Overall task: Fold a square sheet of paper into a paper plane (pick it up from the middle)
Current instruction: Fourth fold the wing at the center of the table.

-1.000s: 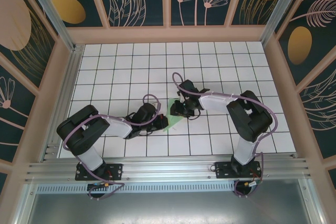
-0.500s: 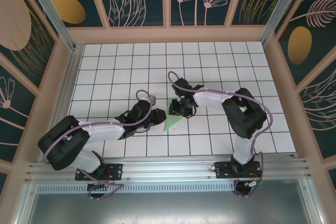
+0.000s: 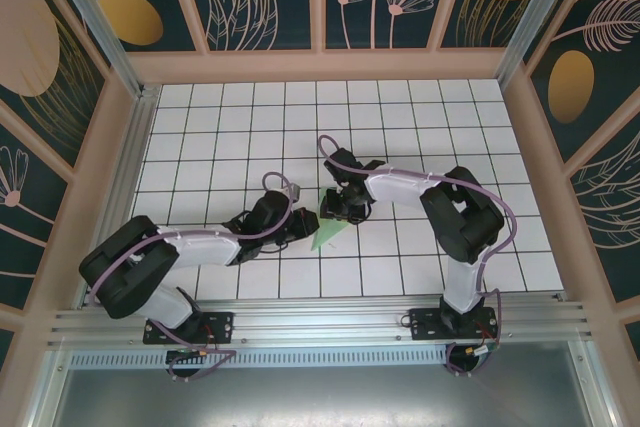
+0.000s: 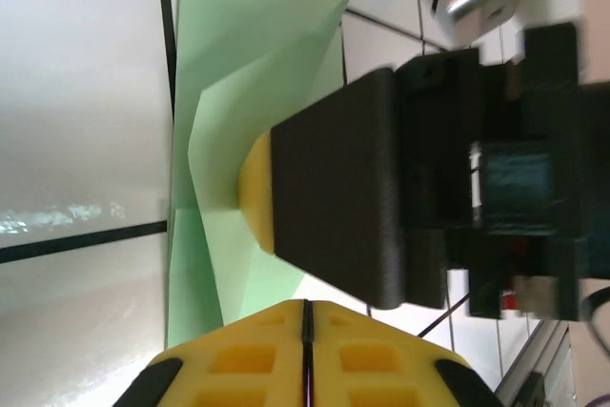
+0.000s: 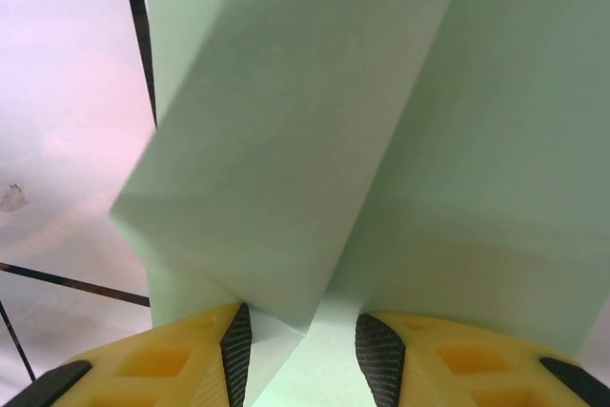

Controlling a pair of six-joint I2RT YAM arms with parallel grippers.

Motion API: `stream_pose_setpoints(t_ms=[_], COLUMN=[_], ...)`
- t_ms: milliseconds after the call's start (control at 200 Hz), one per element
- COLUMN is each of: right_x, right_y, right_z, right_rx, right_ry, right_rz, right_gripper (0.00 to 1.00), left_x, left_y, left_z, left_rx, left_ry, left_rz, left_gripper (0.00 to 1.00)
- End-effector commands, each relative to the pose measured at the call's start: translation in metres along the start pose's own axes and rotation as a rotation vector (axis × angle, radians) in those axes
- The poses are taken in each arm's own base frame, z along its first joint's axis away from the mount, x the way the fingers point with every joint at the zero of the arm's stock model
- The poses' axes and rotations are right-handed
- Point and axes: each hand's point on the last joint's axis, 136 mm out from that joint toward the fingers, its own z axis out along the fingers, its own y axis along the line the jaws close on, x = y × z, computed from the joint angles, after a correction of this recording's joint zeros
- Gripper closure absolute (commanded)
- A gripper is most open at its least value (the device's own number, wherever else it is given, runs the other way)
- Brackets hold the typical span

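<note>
Mid-table [image 3: 400, 127], paper plane [image 3: 328, 232], edges perhaps raised

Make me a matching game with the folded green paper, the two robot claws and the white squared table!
Things:
1 folded light green paper sheet
2 left gripper
3 right gripper
4 white tiled table

States:
A fingers shut together
B crossed by black grid lines
C creased into folds
D fingers apart over the paper

Pairs: 1-C, 2-A, 3-D, 4-B
</note>
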Motion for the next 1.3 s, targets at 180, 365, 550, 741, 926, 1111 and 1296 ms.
stream_pose_setpoints(t_ms=[180, 365, 550, 741, 926, 1111, 1296], right_x=[0.027, 0.028, 0.028, 0.028, 0.029, 0.03, 0.03], right_y=[-0.078, -0.081, -0.082, -0.084, -0.086, -0.088, -0.088], right_z=[0.037, 0.039, 0.04, 0.041, 0.04, 0.041, 0.042], right_rx=[0.304, 0.315, 0.323, 0.332, 0.342, 0.347, 0.351], right_ry=[0.075, 0.081, 0.082, 0.081, 0.082, 0.085, 0.086], right_rz=[0.074, 0.087, 0.096, 0.105, 0.112, 0.116, 0.117], right_gripper=[0.58, 0.61, 0.62, 0.62, 0.62, 0.62, 0.62], left_x=[0.014, 0.018, 0.025, 0.028, 0.03, 0.028, 0.033], left_y=[-0.014, -0.006, 0.016, 0.026, 0.031, 0.036, 0.039], left_z=[0.019, 0.022, 0.022, 0.021, 0.022, 0.023, 0.026], left_rx=[0.082, 0.049, -0.043, -0.093, -0.115, -0.141, -0.145], left_ry=[0.078, 0.087, 0.106, 0.115, 0.121, 0.115, 0.133], left_rz=[-0.013, -0.013, -0.018, -0.013, -0.015, -0.011, -0.015], left_gripper=[0.93, 0.92, 0.92, 0.92, 0.93, 0.93, 0.93])
